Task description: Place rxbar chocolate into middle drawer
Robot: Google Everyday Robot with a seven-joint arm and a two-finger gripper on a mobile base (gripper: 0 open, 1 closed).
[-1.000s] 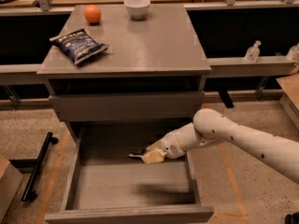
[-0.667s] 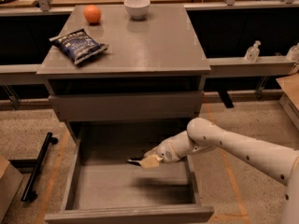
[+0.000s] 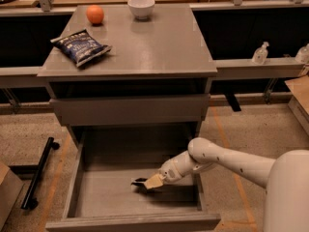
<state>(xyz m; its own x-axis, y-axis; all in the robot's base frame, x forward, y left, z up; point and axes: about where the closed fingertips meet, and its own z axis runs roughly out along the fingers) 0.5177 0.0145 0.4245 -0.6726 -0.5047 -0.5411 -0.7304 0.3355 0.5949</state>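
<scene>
Placing step: rxbar chocolate (image 3: 138, 182) being released inside the open middle drawer (image 3: 76, 191).
The gripper (image 3: 150, 181) reaches in from the drawer's right side, starting to release the bar, low over the drawer floor near its centre; floor contact cannot be confirmed. Judged next move: finish releasing, then withdraw clear of the drawer's right wall.

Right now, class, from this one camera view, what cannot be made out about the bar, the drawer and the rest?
1. The rxbar chocolate: only a dark sliver shows past the gripper, inside the middle drawer; its print is too small to read, and contact with the drawer floor is unclear.
2. The chip bag: label too blurred to read.
3. The robot's body: cut off by the right and bottom edges.
</scene>
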